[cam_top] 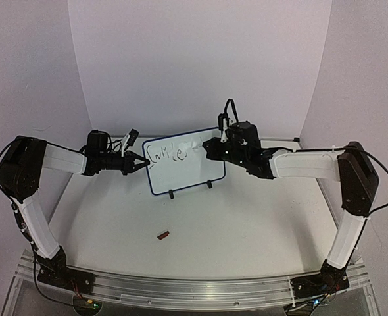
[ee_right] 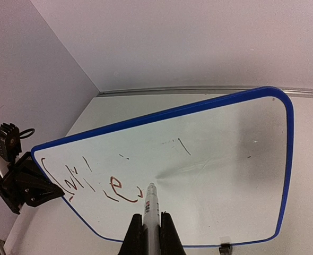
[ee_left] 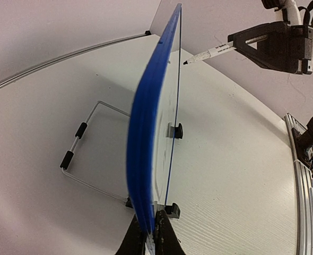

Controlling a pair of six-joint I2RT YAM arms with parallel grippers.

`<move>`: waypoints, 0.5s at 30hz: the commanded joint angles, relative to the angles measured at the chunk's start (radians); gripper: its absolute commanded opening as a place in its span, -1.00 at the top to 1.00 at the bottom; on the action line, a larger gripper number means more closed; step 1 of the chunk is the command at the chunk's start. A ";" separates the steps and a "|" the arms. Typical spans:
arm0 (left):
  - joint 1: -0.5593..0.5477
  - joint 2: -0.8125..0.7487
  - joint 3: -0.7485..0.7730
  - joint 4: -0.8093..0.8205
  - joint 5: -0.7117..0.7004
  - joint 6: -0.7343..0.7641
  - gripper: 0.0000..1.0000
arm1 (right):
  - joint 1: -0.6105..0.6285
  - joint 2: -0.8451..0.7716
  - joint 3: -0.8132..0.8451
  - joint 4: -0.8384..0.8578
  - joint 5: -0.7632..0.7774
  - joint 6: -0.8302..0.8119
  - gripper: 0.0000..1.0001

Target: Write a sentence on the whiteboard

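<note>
Nearest the camera, an aluminium rail (cam_top: pixel 194 289) runs along the front edge of the white surface (cam_top: pixel 246 224), with both arm bases bolted to it. A little further in, left of centre, a small reddish-brown object (cam_top: pixel 162 234) lies alone on the surface, well apart from everything else.

Beyond it the whiteboard (cam_top: pixel 187 172) stands roughly upright in the middle of the surface on its two black feet (cam_top: pixel 171 194), its blue-framed face turned toward the arms. The left tool (cam_top: pixel 143 164) reaches in from the left and is closed tight on the board's left edge, its fingers pinching the blue frame from front and back. The right tool (ee_right: pixel 151 223) comes in from the right, clamped shut around a white marker (ee_right: pixel 152 204) whose dark tip points at the board's face, just right of the middle. Whether the tip actually touches the board cannot be told.

The sentence (cam_top: pixel 169 155) is only begun: a few thin, uneven, dark reddish strokes sit in the upper left part of the board, with some stray short marks further right. The letters are too scrawled to read.

Behind the board a bent wire stand (ee_left: pixel 81 129) with two black sleeves rests on the surface. Farthest back, plain pale walls enclose the surface.
</note>
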 commanded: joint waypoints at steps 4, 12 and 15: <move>-0.006 0.013 0.005 -0.068 -0.108 0.067 1.00 | -0.009 0.023 0.057 0.029 0.045 0.003 1.00; -0.008 0.013 0.008 -0.069 -0.109 0.068 1.00 | -0.012 0.051 0.080 0.031 0.030 0.003 1.00; -0.008 0.013 0.007 -0.069 -0.110 0.068 1.00 | -0.012 0.059 0.085 0.030 0.030 0.003 1.00</move>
